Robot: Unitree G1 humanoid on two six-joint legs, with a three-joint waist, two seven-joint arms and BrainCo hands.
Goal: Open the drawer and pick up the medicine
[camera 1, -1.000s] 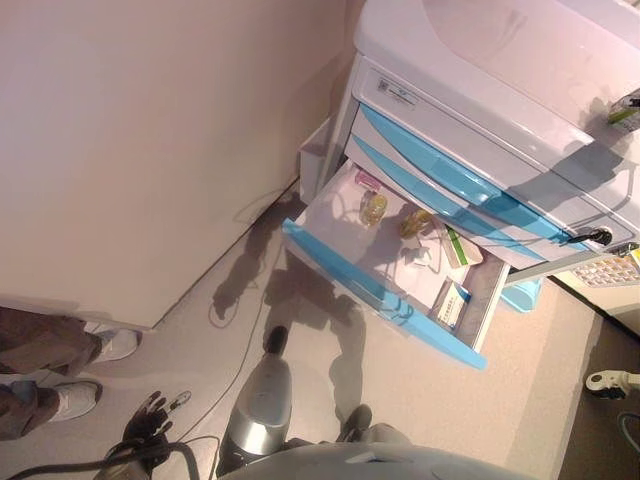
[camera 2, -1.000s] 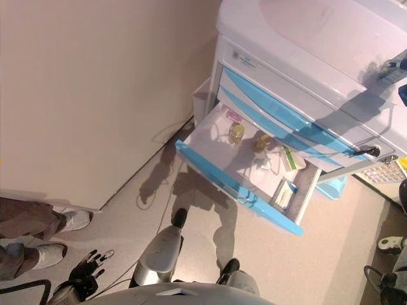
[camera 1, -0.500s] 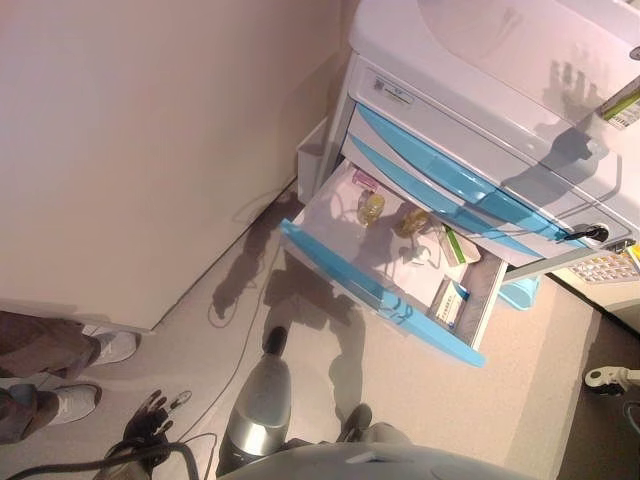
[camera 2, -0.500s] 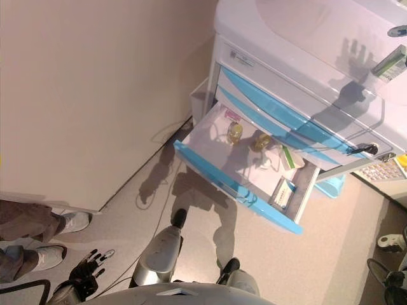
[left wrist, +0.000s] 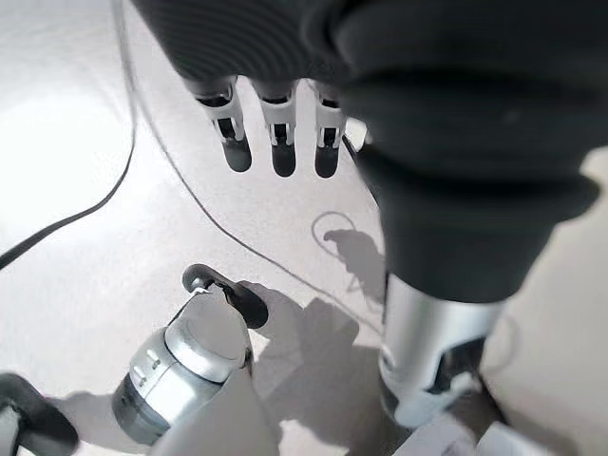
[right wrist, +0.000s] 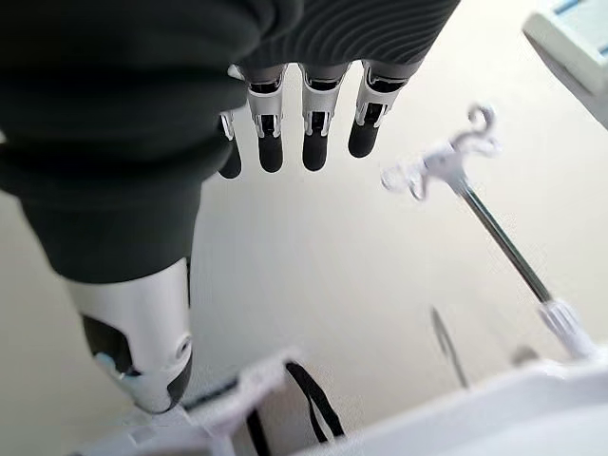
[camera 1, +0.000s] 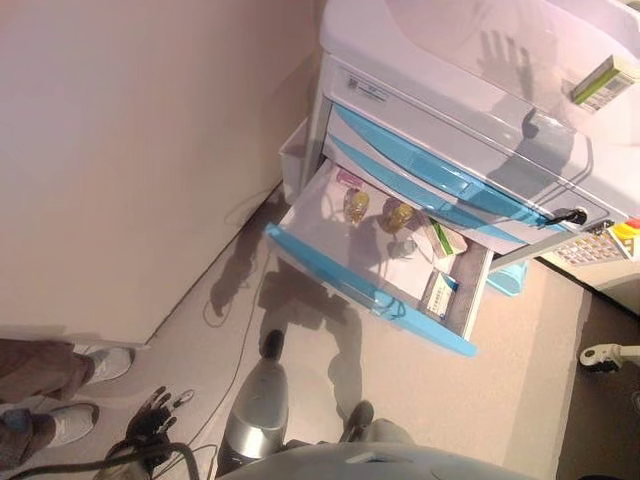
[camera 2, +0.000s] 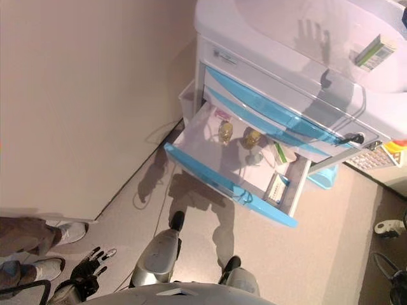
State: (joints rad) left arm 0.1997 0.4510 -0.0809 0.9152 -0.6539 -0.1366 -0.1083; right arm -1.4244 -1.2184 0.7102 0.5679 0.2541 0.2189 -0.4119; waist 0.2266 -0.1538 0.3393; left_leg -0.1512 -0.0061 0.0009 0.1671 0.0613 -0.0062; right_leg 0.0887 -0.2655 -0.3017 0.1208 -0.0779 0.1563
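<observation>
The cart's [camera 1: 440, 40] lowest drawer [camera 1: 352, 283], with a blue front, stands pulled open. Inside lie two amber bottles [camera 1: 356, 205], a green-and-white box [camera 1: 441, 239] and a blue-and-white box [camera 1: 439, 293]. Another green-and-white medicine box [camera 1: 600, 82] lies on the cart's white top at the far right. My left hand [camera 1: 150, 418] hangs low at the lower left, open and empty; in its wrist view its fingers [left wrist: 275, 142] are straight above the floor. My right hand [right wrist: 304, 123] shows only in its wrist view, with straight fingers and nothing in it.
A beige wall [camera 1: 130, 150] stands to the left of the cart. A person's legs and white shoes [camera 1: 60, 365] are at the lower left. A cable [camera 1: 235, 300] runs over the floor. A white perforated basket and a light-blue bin [camera 1: 505, 280] are at the cart's right.
The whole picture has shifted, so the camera has moved: the cart now sits further left and the box on its top shows more fully. My left hand has not moved.
</observation>
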